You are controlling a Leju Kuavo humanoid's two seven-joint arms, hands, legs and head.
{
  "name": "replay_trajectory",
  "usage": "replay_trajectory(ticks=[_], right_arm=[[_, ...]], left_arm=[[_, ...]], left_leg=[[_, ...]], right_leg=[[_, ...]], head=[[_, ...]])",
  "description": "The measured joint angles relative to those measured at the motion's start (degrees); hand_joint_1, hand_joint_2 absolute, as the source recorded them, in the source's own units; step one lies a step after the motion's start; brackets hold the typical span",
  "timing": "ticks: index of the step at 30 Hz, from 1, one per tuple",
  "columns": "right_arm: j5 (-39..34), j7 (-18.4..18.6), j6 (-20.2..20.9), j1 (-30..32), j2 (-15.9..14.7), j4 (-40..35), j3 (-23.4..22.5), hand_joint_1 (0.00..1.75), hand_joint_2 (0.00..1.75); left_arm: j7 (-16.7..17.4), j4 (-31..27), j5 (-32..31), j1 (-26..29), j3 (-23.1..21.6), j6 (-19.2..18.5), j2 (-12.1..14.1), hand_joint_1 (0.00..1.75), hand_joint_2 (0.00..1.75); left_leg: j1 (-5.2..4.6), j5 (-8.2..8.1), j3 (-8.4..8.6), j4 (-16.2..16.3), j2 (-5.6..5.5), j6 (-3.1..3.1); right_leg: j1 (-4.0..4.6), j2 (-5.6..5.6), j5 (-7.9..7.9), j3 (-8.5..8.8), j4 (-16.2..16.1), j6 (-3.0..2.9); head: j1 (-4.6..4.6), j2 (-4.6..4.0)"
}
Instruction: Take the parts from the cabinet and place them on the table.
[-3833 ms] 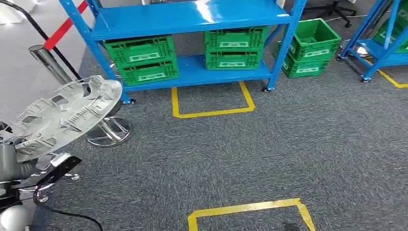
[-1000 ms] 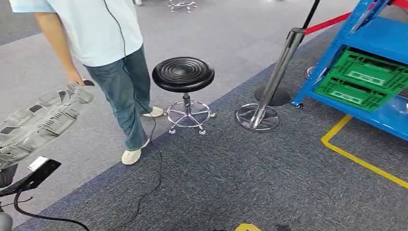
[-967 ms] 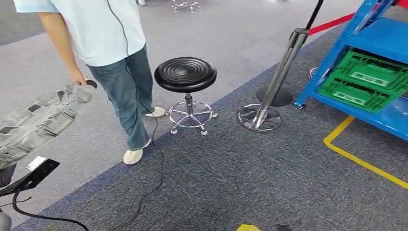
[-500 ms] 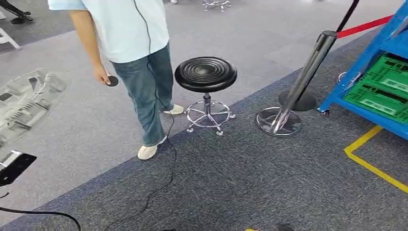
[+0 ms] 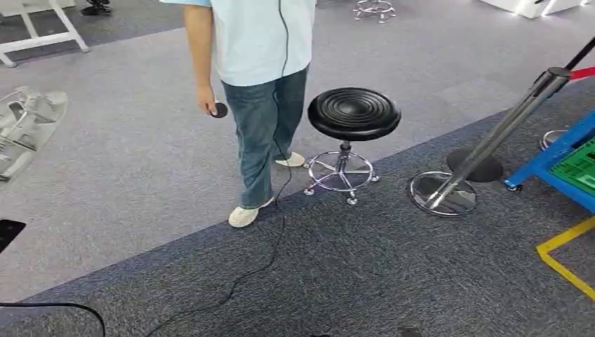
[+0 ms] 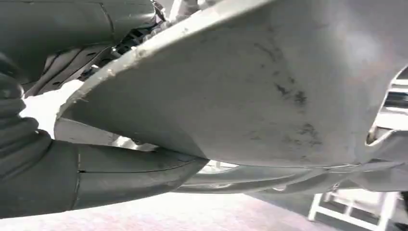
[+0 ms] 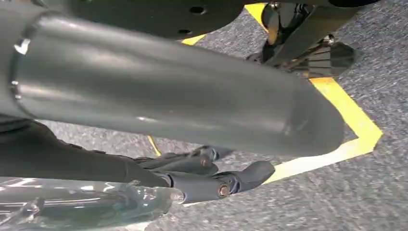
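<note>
In the head view, a grey ribbed part [image 5: 24, 130] sits at nine o'clock near the frame edge, above grey carpet [image 5: 365, 274]. A person [image 5: 256, 91] stands at twelve o'clock beside a black stool [image 5: 353, 114]; a chrome stanchion [image 5: 491, 140] leans at three o'clock. In the left wrist view, the left robot hand [image 6: 96, 175] holds the part [image 6: 250, 91], its thumb pressed beneath the pale underside. In the right wrist view, the right robot hand [image 7: 211, 175] hangs with fingers spread, empty, over yellow floor tape [image 7: 346, 125].

Bright even light, blurred wrist close-ups
</note>
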Motion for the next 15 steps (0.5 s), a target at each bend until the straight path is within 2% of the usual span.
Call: replay_trajectory(ticks=[1, 2, 3, 4, 5, 7, 8, 9, 10, 11, 12, 13, 14, 15], right_arm=[[0.0, 0.0, 0.0, -0.07, 0.0, 0.0, 0.0, 0.0, 0.0], [0.0, 0.0, 0.0, -0.09, 0.0, 0.0, 0.02, 0.0, 0.0], [-0.04, 0.0, 0.02, -0.09, 0.0, 0.0, 0.04, 0.0, 0.0], [-0.07, 0.0, 0.02, -0.15, 0.02, 0.0, 0.07, 0.0, 0.0], [-0.11, 0.04, 0.0, -0.09, 0.02, 0.0, 0.07, 0.0, 0.0], [-0.11, 0.07, 0.0, -0.1, 0.02, 0.0, 0.06, 0.0, 0.0], [-0.11, 0.07, 0.0, -0.2, 0.02, 0.0, 0.07, 0.0, 0.0], [-0.11, 0.07, 0.02, -0.27, 0.02, 0.0, 0.07, 0.0, 0.0], [-0.11, 0.07, 0.02, -0.23, 0.02, 0.0, 0.07, 0.0, 0.0], [-0.11, 0.09, 0.02, -0.14, 0.02, 0.0, 0.07, 0.0, 0.0], [-0.11, 0.15, 0.02, -0.03, 0.02, 0.0, 0.07, 0.0, 0.0], [-0.11, 0.17, 0.02, 0.04, 0.02, 0.0, 0.07, 0.0, 0.0], [-0.11, 0.28, 0.02, 0.02, 0.02, 0.0, 0.07, 0.0, 0.0], [-0.09, 0.35, 0.04, -0.03, 0.02, 0.0, 0.07, 0.0, 0.0]], left_arm=[[-0.02, 0.0, 0.33, -0.05, 0.22, 0.02, 0.0, 1.75, 1.75], [-0.04, 0.0, 0.48, -0.1, 0.5, 0.02, 0.0, 1.75, 1.75], [-0.13, 0.0, 0.78, -0.21, 0.8, 0.06, 0.04, 1.75, 1.75], [-0.24, 0.0, 0.96, -0.31, 1.01, 0.07, 0.04, 1.75, 1.75], [-0.41, 0.0, 1.31, -0.39, 1.35, 0.2, 0.15, 1.75, 1.75], [-0.52, 0.02, 1.73, -0.35, 1.92, 0.22, 0.33, 1.75, 1.75], [-0.57, 0.02, 1.84, -0.24, 2.14, 0.22, 0.41, 1.75, 1.75], [-0.61, 0.04, 2.05, -0.29, 2.56, 0.2, 0.5, 1.75, 1.75], [-0.72, 0.04, 2.18, -0.46, 2.73, 0.22, 0.52, 1.75, 1.75], [-0.74, 0.09, 2.27, -0.53, 2.84, 0.26, 0.52, 1.75, 1.75], [-0.79, 0.18, 2.36, -0.5, 2.95, 0.37, 0.5, 1.75, 1.75], [-0.81, 0.28, 2.42, -0.49, 3.1, 0.37, 0.5, 1.75, 1.75], [-0.81, 0.46, 2.43, -0.45, 3.23, 0.37, 0.48, 1.75, 1.75], [-0.81, 0.65, 2.4, -0.4, 3.39, 0.37, 0.48, 1.75, 1.75]], left_leg=[[0.06, -0.04, 0.14, 0.01, -0.7, -0.09], [0.15, -0.14, 0.21, 0.02, -1.13, -0.32], [-0.14, -0.21, 0.04, 0.27, -1.61, -0.68], [-0.09, -0.24, -0.22, 0.48, -2.17, -0.93], [0.13, 0.07, -0.37, 0.27, -2.61, -1.35], [0.45, 0.27, -0.42, 0.02, -3.57, -2.12], [0.5, -0.21, -0.59, 0.56, -1.95, -2.19], [0.16, -1.55, -1.43, 2.41, 1.03, -2.42], [0.14, -3.76, -3.26, 6.25, 2.15, -2.66], [0.19, -6.04, -5.67, 11.19, 2.47, -2.82], [0.21, -7.66, -7.82, 15.54, 2.49, -2.92], [0.21, -8.09, -9.12, 18.04, 2.5, -2.99], [0.23, -7.18, -8.95, 17.69, 2.52, -3.04], [0.28, -5.18, -7.6, 14.92, 2.6, -3.04]], right_leg=[[-0.05, 0.44, 2.94, 2.46, -5.4, -0.2], [-0.2, 1.97, 5.15, 4.79, -10.25, -0.25], [-0.34, 4.01, 4.87, 5.91, -12.78, -0.4], [-0.55, 3.69, 4.69, 6.78, -13.47, -0.39], [-0.27, 3.36, 4.74, 6.6, -13.32, -0.46], [-0.06, 2.4, 4.86, 6.72, -13.33, -1.09], [-0.31, 1.89, 5.1, 6.94, -13.79, -1.54], [-0.21, 1.51, 5.09, 7.15, -13.97, -2.02], [-0.11, 1.03, 5.05, 7.18, -13.98, -2.23], [-0.05, 0.43, 4.94, 7.18, -13.98, -2.4], [-0.02, -0.14, 4.89, 7.17, -13.97, -2.47], [-0.01, -0.68, 4.86, 7.17, -13.97, -2.51], [-0.01, -1.22, 4.82, 7.22, -13.97, -2.5], [-0.01, -1.71, 4.76, 7.27, -13.96, -2.42]], head=[[-0.02, 0.0], [0.0, 0.0], [-0.02, 0.0], [-0.13, 0.0], [-0.09, 0.0], [-0.11, 0.0], [-0.07, 0.0], [-0.46, 0.0], [-0.48, 0.0], [-0.52, 0.0], [-0.48, 0.0], [-0.5, 0.0], [-0.5, 0.0], [-0.52, 0.0]])
